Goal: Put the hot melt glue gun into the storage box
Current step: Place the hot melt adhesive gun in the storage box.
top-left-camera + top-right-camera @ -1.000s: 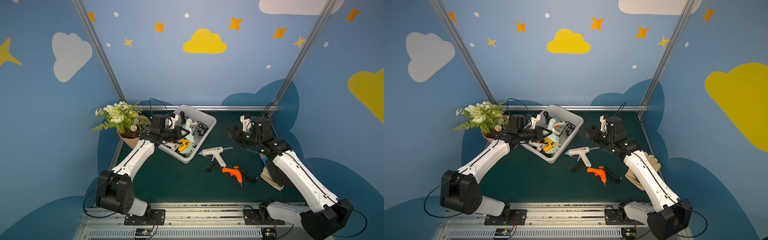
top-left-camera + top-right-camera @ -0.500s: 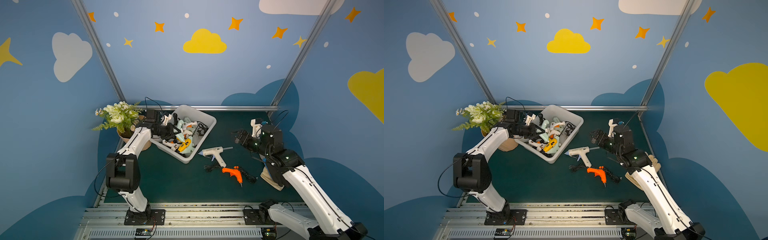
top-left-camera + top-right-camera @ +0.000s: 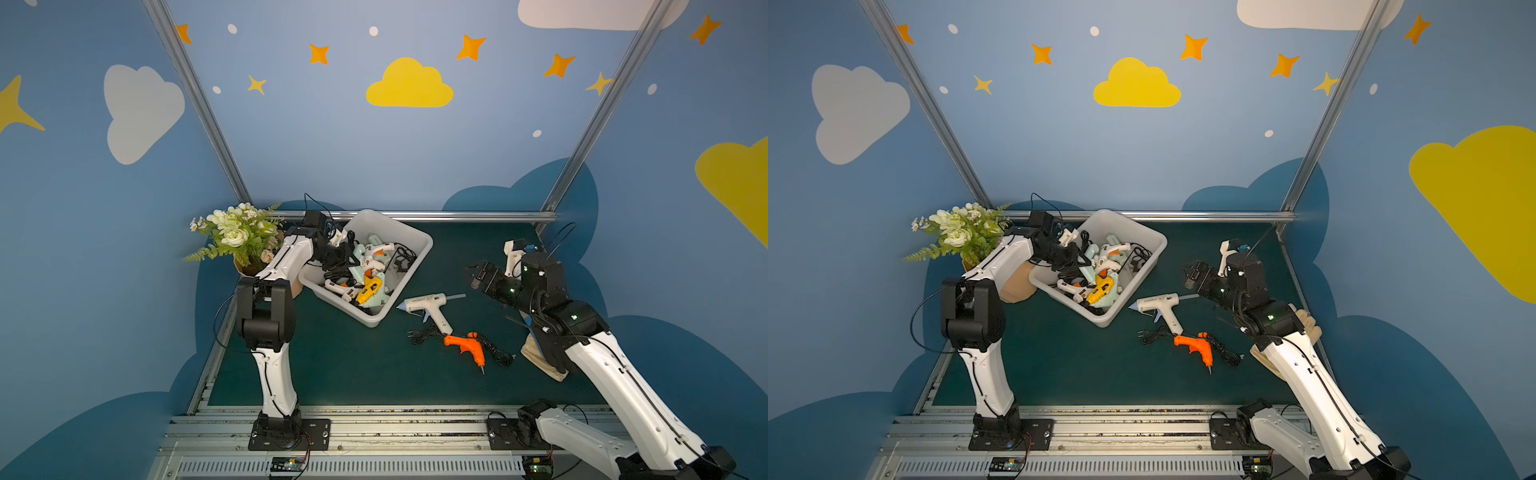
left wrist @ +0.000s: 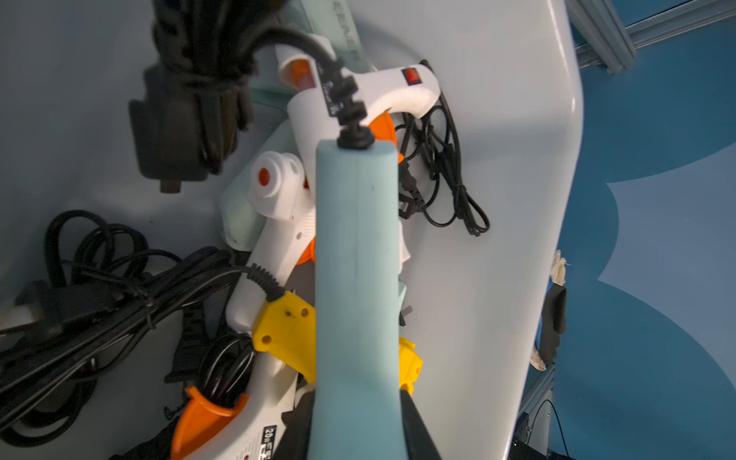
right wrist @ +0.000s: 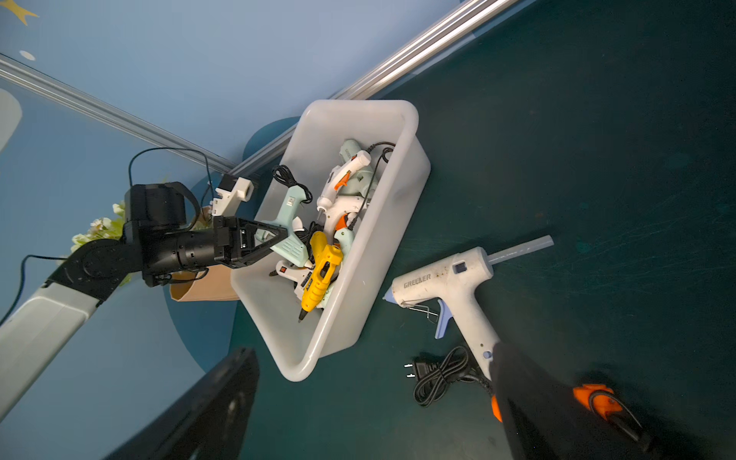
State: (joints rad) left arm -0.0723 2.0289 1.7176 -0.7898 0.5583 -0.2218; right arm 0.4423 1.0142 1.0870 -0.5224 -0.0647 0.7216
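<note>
my left gripper (image 5: 280,239) was clenched on the mint glue gun (image 4: 354,259), inside the storage box (image 5: 382,259) | my right gripper (image 3: 471,276) — released, empty | white glue gun (image 3: 428,303) lay just outside the box, nozzle toward it, tail toward my right gripper — the nearer one

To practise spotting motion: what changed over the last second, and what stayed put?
The left arm folded upright, pulling the left fingers, shut on a pale mint plastic glue gun, back over the white plastic storage box toward the tan flower pot. The right fingers, open, barely shifted. The white glue gun and orange glue gun on the green mat stayed.
</note>
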